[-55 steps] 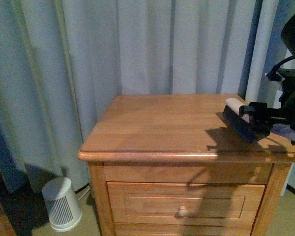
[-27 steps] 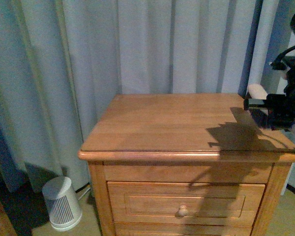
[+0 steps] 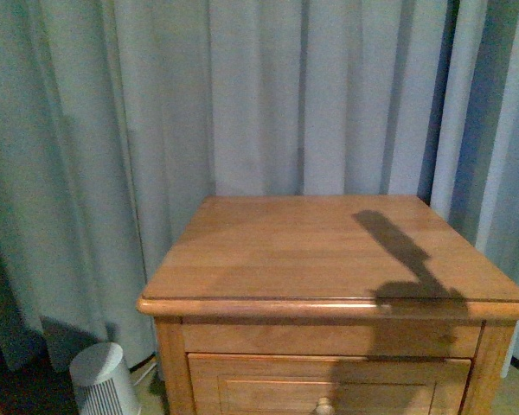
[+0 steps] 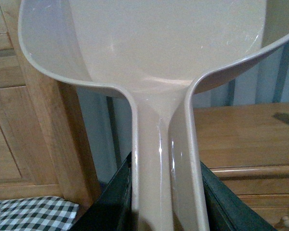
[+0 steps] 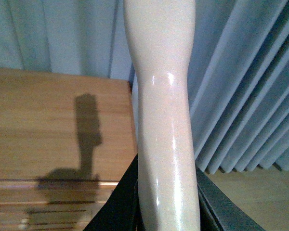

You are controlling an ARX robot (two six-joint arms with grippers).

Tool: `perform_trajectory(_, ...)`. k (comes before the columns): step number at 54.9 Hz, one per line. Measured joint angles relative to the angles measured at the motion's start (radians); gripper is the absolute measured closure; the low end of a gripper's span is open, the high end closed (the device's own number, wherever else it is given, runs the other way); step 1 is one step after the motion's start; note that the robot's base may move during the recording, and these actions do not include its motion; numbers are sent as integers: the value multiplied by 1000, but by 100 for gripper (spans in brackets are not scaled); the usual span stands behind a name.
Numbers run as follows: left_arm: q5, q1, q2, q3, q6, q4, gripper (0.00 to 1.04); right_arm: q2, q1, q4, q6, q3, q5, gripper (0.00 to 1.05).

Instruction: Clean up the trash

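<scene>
Trash did not show on the worktop [image 5: 53, 125] beside the right hand [image 5: 166, 202], which gripped a beige handle [image 5: 161, 96]. The left hand [image 4: 166, 207] gripped the dustpan [image 4: 149, 43]. Next step, I think: find the trash.

1 wooden nightstand [image 3: 329, 251], 1 beige dustpan [image 4: 159, 57], 1 beige handle [image 5: 164, 120], 1 white ribbed appliance [image 3: 102, 378].
</scene>
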Motion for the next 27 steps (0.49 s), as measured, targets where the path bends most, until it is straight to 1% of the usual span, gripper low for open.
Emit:
perform_trajectory(9,0,0,0,0,0,0,77,-203,23,-63,-27,-73,62,85)
perform_trajectory(12,0,0,0,0,0,0,77,-299,50,-98,-42,-103,101,85)
perform_trajectory(19,0,0,0,0,0,0,77,-410,91,-122,-64,-148,162,85)
perform_trajectory(27,0,0,0,0,0,0,77,-504,89,-156,-63,-209,175,85)
